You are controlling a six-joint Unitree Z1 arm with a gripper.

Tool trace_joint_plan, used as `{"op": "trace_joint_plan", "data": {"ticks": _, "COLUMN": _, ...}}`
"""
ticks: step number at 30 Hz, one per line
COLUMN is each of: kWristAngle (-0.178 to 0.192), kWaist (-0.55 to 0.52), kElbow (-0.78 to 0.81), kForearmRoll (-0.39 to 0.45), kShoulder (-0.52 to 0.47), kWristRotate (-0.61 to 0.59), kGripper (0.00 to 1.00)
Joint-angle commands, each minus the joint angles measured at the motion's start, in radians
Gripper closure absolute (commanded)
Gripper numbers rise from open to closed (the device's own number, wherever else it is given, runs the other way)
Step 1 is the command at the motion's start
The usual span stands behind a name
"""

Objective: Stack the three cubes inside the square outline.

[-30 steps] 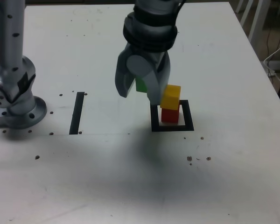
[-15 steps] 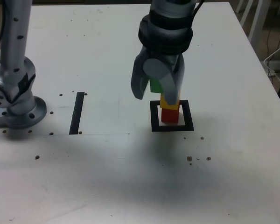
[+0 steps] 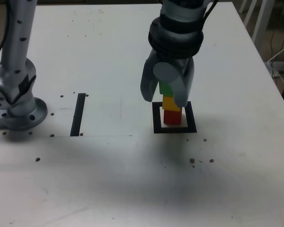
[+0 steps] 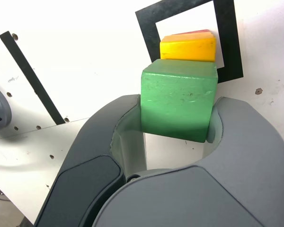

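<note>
The grey curved two-fingered gripper (image 4: 179, 113) is closed to the width of the solid green cube (image 4: 179, 101), gripping its opposite sides. Past the fingertips lies the solid yellow cube (image 3: 172, 103), on the solid red cube (image 3: 172, 117) inside the flat black square outline (image 3: 191, 117). Whether green touches yellow, I cannot tell. The cubes show no long axis and no readable writing.

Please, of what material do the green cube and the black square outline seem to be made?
The solid green cube looks like painted wood, matt to satin: pale scuffs mark its face, though plastic is possible. The flat black square outline looks like matt tape or film, since it shows no visible thickness; paint cannot be excluded.
</note>
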Motion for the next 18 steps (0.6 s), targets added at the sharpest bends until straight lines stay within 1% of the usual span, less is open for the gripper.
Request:
{"op": "trace_joint_plan", "data": {"ticks": 1, "kWristAngle": 0.003, "kWaist": 0.004, "kElbow": -0.004, "kForearmRoll": -0.003, "kShoulder": 0.007, "kWristRotate": -0.001, "kGripper": 0.74}}
{"op": "trace_joint_plan", "data": {"ticks": 9, "kWristAngle": 0.004, "kWaist": 0.007, "kElbow": -0.006, "kForearmRoll": -0.015, "kShoulder": 0.017, "kWristRotate": -0.001, "kGripper": 0.74}}
{"op": "trace_joint_plan", "data": {"ticks": 10, "kWristAngle": 0.005, "kWaist": 0.007, "kElbow": -0.006, "kForearmRoll": -0.017, "kShoulder": 0.018, "kWristRotate": -0.001, "kGripper": 0.73}}
{"op": "trace_joint_plan", "data": {"ticks": 11, "kWristAngle": 0.006, "kWaist": 0.007, "kElbow": -0.006, "kForearmRoll": -0.019, "kShoulder": 0.018, "kWristRotate": -0.001, "kGripper": 0.7}}
{"op": "trace_joint_plan", "data": {"ticks": 12, "kWristAngle": 0.007, "kWaist": 0.007, "kElbow": -0.006, "kForearmRoll": -0.021, "kShoulder": 0.019, "kWristRotate": -0.001, "kGripper": 0.64}}
{"op": "trace_joint_plan", "data": {"ticks": 13, "kWristAngle": 0.007, "kWaist": 0.007, "kElbow": -0.005, "kForearmRoll": -0.023, "kShoulder": 0.02, "kWristRotate": 0.001, "kGripper": 0.56}}
{"op": "trace_joint_plan", "data": {"ticks": 14, "kWristAngle": 0.008, "kWaist": 0.008, "kElbow": -0.004, "kForearmRoll": -0.026, "kShoulder": 0.02, "kWristRotate": 0.002, "kGripper": 0.47}}
{"op": "trace_joint_plan", "data": {"ticks": 15, "kWristAngle": 0.009, "kWaist": 0.008, "kElbow": -0.003, "kForearmRoll": -0.028, "kShoulder": 0.021, "kWristRotate": 0.004, "kGripper": 0.33}}
{"op": "trace_joint_plan", "data": {"ticks": 16, "kWristAngle": 0.009, "kWaist": 0.009, "kElbow": -0.002, "kForearmRoll": -0.029, "kShoulder": 0.021, "kWristRotate": 0.005, "kGripper": 0.22}}
{"op": "trace_joint_plan", "data": {"ticks": 17, "kWristAngle": 0.008, "kWaist": 0.009, "kElbow": -0.001, "kForearmRoll": -0.031, "kShoulder": 0.021, "kWristRotate": 0.007, "kGripper": 0.14}}
{"op": "trace_joint_plan", "data": {"ticks": 18, "kWristAngle": 0.008, "kWaist": 0.009, "kElbow": 0.0, "kForearmRoll": -0.032, "kShoulder": 0.021, "kWristRotate": 0.008, "kGripper": 0.08}}
